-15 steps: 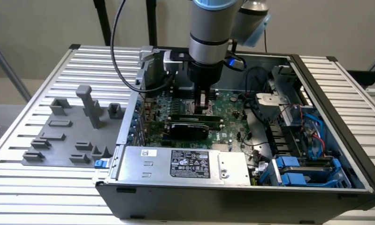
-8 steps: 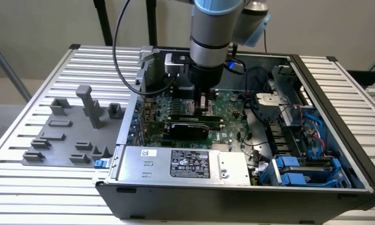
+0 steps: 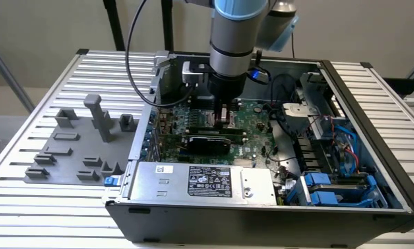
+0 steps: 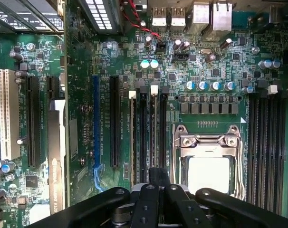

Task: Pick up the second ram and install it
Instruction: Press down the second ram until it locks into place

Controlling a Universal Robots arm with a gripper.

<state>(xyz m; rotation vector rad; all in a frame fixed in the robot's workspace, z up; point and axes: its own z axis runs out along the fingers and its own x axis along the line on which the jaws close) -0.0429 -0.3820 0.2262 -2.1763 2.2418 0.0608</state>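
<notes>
Fingers (image 4: 146, 204) sit drawn in close together in the wrist view, and they look pinched on the second ram (image 4: 154, 128), which shows edge-on as a thin pale line running away from the gripper (image 4: 158, 176). The stick lies right along the DIMM slot with the white latch (image 4: 154, 89), one of a tight row of four slots, though I can't tell whether it is seated or only resting in the mouth. By my read it's a light, stiff, thin board, brittle if twisted. The safe hold is on the long bare top edge near the middle, flat faces between the pads, and off the chips and the contact edge. It's tight company. The CPU socket (image 4: 208, 161) with its metal frame is just beside the row on one side, a blue expansion slot (image 4: 96, 123) stands on the other, and the graphics card (image 4: 56, 156) rises beyond that. Over to the exterior view: the gripper (image 3: 224, 120) is deep in the open computer case (image 3: 262, 218), just above the motherboard (image 3: 252, 119) at the frame's centre. The graphics card (image 3: 207, 142) stands just below it in the frame, close to the wrist. The power supply (image 3: 203, 184) fills the lower middle, loose black cables (image 3: 279, 85) crowd the exterior view's right, and a grey parts fixture (image 3: 68, 150) sits well apart on the exterior view's left.
</notes>
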